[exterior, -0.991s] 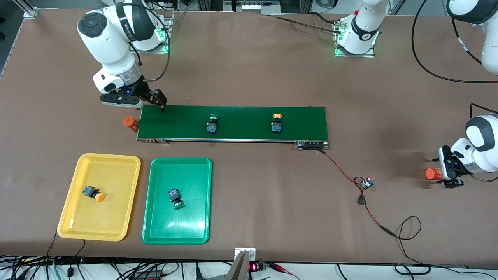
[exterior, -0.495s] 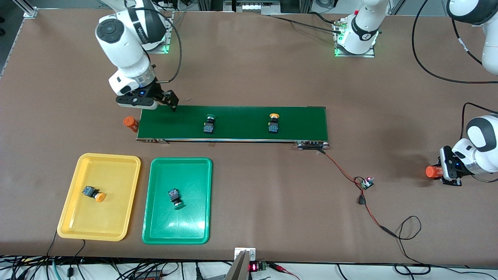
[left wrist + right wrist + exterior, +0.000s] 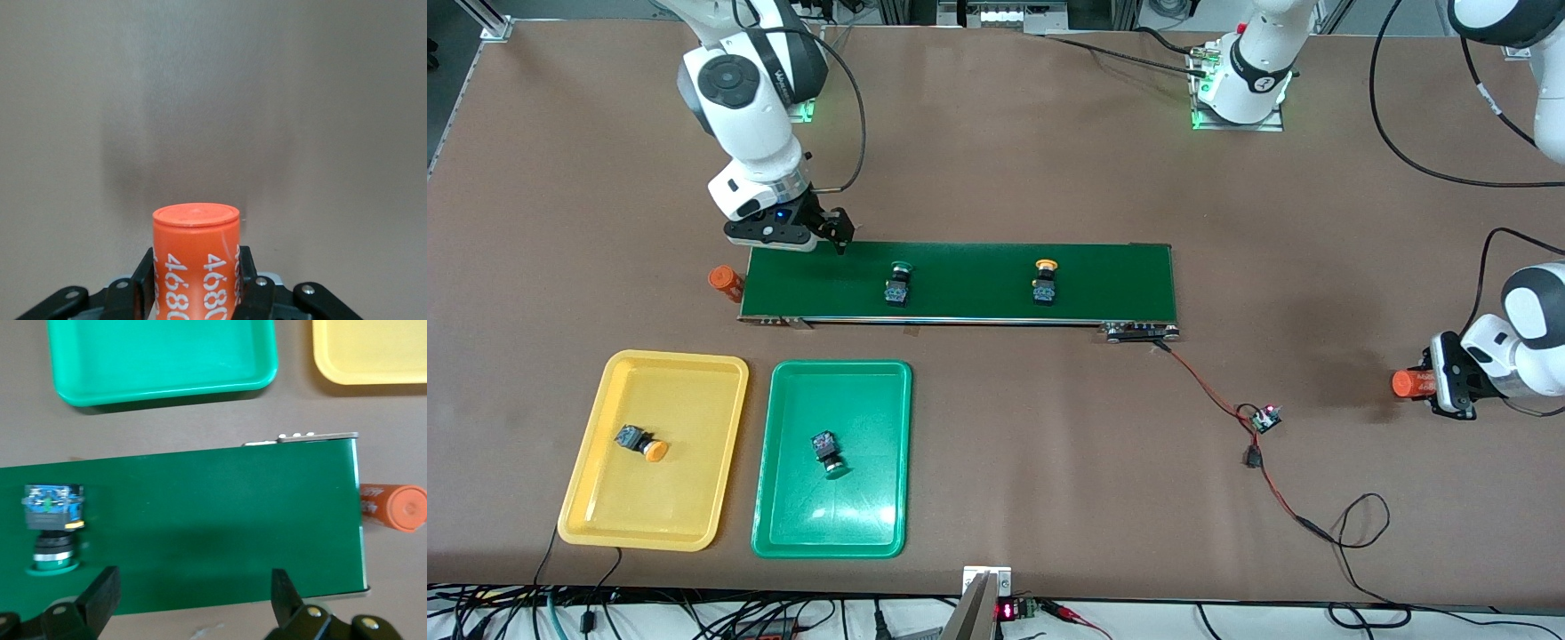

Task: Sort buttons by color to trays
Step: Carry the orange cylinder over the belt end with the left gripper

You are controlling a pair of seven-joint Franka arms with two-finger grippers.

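In the yellow tray (image 3: pixel 605 516) and green tray (image 3: pixel 783 533), nearest the camera, lie matching buttons (image 3: pixel 643 441), light and rigid. Farther off, the green button (image 3: pixel 895 283) and yellow button (image 3: pixel 1043 282) sit on the conveyor belt (image 3: pixel 978 302); the blocky body looks the surest hold, the round cap likely slippery. The right pincer (image 3: pixel 823 233) hangs spread wide over the belt's farther edge, while the left pincer (image 3: pixel 1436 387) clamps an orange cylinder (image 3: pixel 1408 384) at its end of the worktop (image 3: pixel 1049 462).

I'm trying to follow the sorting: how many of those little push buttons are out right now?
4. A green button and a yellow button lie on the conveyor belt; another yellow one lies in the yellow tray, another green one in the green tray. None looks hidden.
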